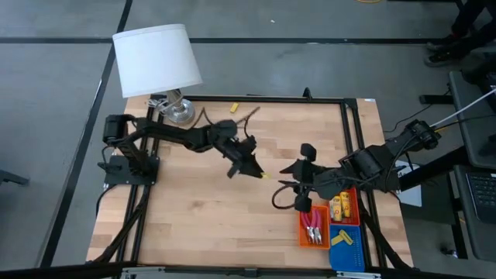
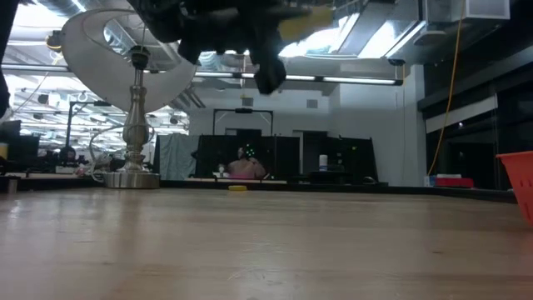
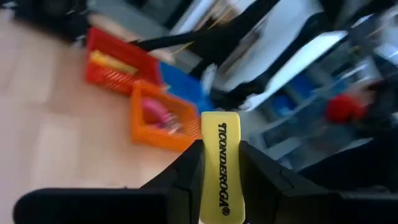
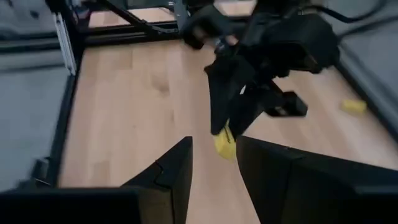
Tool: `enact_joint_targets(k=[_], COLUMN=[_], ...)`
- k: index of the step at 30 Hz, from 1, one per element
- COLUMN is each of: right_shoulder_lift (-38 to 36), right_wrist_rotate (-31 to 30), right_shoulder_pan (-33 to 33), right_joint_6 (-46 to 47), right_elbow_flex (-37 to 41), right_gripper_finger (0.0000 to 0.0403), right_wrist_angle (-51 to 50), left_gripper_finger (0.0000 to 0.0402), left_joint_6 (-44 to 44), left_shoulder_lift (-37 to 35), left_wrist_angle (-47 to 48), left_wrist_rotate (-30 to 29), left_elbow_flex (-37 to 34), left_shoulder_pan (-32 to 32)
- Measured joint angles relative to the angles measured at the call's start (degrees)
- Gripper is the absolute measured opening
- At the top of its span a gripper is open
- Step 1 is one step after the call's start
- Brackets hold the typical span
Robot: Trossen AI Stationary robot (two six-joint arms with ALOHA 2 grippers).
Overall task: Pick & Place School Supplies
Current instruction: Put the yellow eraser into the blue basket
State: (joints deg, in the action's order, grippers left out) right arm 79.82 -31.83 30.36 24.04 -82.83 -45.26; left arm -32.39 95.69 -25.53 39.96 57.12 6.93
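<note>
A: Okay, left gripper (image 1: 262, 173) first. Where is it and what's it doing?

B: Mid-table, raised off the wood. Its fingers (image 3: 186, 177) are pinched on a yellow block (image 3: 221, 168) printed TICONDEROGA in dark letters. Wrist view shows both sides clamping it, with the block sticking out past the tips.

A: Does the right wrist view confirm that?

B: Yes, the block hangs at the tip of the left arm's claw there, clear of the table (image 1: 201, 209).

A: Right gripper (image 1: 288, 186)?

B: Just beside the left one, on the tray side of the table, close to the trays. Fingers (image 4: 174, 165) are spread, with bare wood showing in the gap. It holds nothing.

A: Trays?

B: Three mesh ones at the right arm's near corner. The orange tray (image 1: 313, 225) has the red-handled tools (image 1: 314, 227) in it. The red tray (image 1: 346, 208) has yellow packs (image 1: 339, 208). The blue tray (image 1: 348, 249) has something yellow in it (image 1: 342, 238); can't tell which item.

A: Any loose items?

B: One second yellow block (image 1: 233, 106) lies at the far edge of the table, well apart from both arms. It also shows in the low view as a small yellow thing far back.

A: Anything else?

B: A white-shaded lamp (image 1: 157, 60) stands at the far corner on the left arm's side.
</note>
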Motion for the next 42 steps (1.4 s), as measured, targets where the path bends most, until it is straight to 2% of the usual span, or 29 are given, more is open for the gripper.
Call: enact_joint_targets(k=[4, 8, 17, 36, 39, 42], right_shoulder_lift=[0.59, 0.63, 1.99, 5.35, 5.37, 5.37], right_wrist_rotate=[-0.77, -0.74, -0.37, -0.76, -1.4, -1.48], right_shoulder_pan=[-0.07, -0.28, -2.04, -4.15, -4.79, -5.1], right_joint_6=[-12.9, -20.95, -22.5, -23.36, -23.22, -23.23], right_elbow_flex=[0.0, 0.0, 0.0, 0.07, 0.07, 0.07], right_gripper_finger=[0.0127, 0.0127, 0.0127, 0.0126, 0.0111, 0.0069], right_wrist_angle=[0.27, 2.69, 6.88, 10.75, 10.54, 10.37], left_gripper_finger=[0.0081, 0.0081, 0.008, 0.0081, 0.0081, 0.0083], left_joint_6=[-7.76, -11.3, -12.31, -15.07, -15.09, -14.83], left_shoulder_lift=[-2.22, -3.05, -3.18, -3.23, -3.23, -3.23], left_wrist_angle=[-6.42, -9.49, -11.62, -16.47, -16.43, -16.39], left_wrist_rotate=[4.68, 4.71, 1.09, -0.19, -0.21, -0.08], left_elbow_flex=[-0.06, 0.0, 0.0, 0.02, 0.02, 0.02], left_shoulder_pan=[0.21, -0.22, -1.98, -2.39, -2.34, -2.15])
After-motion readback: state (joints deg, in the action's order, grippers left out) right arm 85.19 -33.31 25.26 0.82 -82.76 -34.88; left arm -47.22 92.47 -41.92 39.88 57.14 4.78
